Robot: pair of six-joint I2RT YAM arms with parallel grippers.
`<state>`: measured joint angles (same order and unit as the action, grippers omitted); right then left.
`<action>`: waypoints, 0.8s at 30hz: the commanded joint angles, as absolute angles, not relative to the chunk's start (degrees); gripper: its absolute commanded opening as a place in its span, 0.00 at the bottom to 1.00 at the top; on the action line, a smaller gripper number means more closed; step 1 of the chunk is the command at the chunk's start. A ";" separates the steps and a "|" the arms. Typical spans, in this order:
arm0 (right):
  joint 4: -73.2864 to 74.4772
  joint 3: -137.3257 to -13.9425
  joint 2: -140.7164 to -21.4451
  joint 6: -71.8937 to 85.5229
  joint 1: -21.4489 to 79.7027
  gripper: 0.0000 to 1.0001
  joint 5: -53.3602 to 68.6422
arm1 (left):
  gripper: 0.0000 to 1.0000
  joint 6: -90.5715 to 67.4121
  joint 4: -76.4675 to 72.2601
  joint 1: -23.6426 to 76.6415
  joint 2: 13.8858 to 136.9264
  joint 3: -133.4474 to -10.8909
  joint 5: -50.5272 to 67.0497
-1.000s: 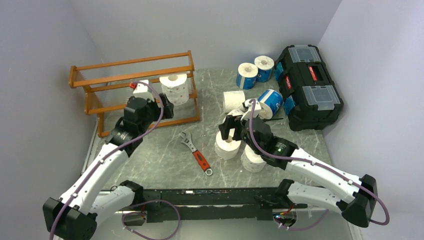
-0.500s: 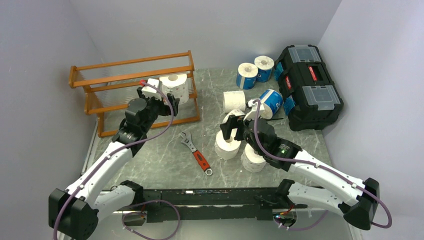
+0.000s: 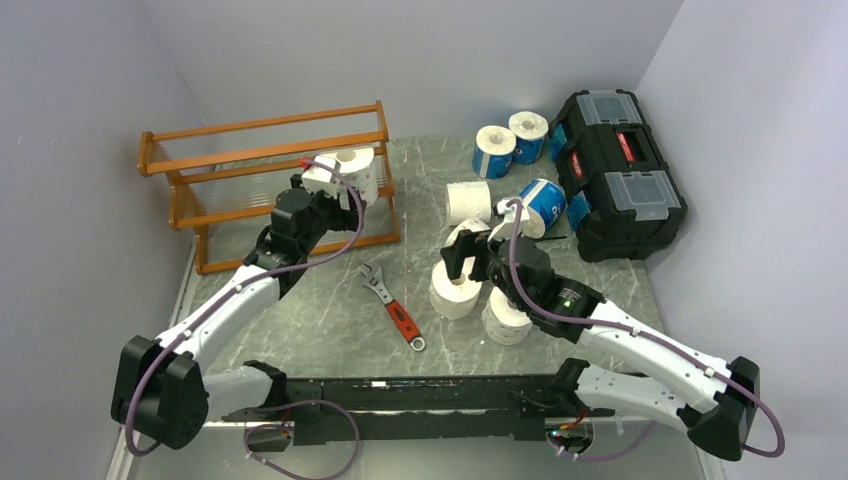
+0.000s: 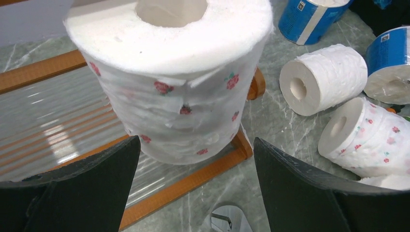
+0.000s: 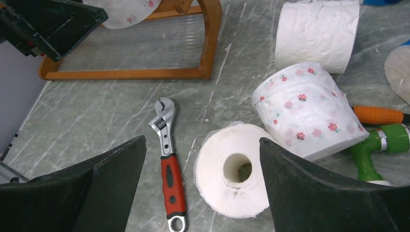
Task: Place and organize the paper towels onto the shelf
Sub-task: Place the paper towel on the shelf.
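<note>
Overhead view: the orange-brown shelf (image 3: 265, 180) stands at the far left of the desk (image 3: 320, 320), with one flower-printed roll (image 3: 352, 172) upright at its right end and the left arm reaching toward it. The right arm hangs over a plain white roll (image 3: 456, 292) mid-desk, with other rolls loose nearby. Left wrist view: the left jaws gape wide and hold nothing; the flower-printed roll (image 4: 169, 77) stands just ahead and between them, touching neither. The roll appears to be getting settled in place, so any nudge should be level and low to avoid tipping it. Right wrist view: the right jaws are wide open and empty, with the plain white roll (image 5: 233, 175) core-up below and between them and a wrench (image 5: 167, 164) beside it. A straight descent, straddling the roll evenly, looks best.
</note>
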<state>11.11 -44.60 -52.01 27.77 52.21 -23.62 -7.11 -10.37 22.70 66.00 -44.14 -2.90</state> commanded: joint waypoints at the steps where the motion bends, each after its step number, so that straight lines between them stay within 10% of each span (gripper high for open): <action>1: 10.88 -44.95 -51.58 26.89 52.08 0.89 -24.65 | 0.92 -7.09 -15.39 22.83 68.80 -47.89 -4.25; 24: 10.90 -44.04 -51.65 27.20 51.98 0.89 -25.11 | 0.89 -6.05 -30.25 22.74 75.67 -46.06 -8.52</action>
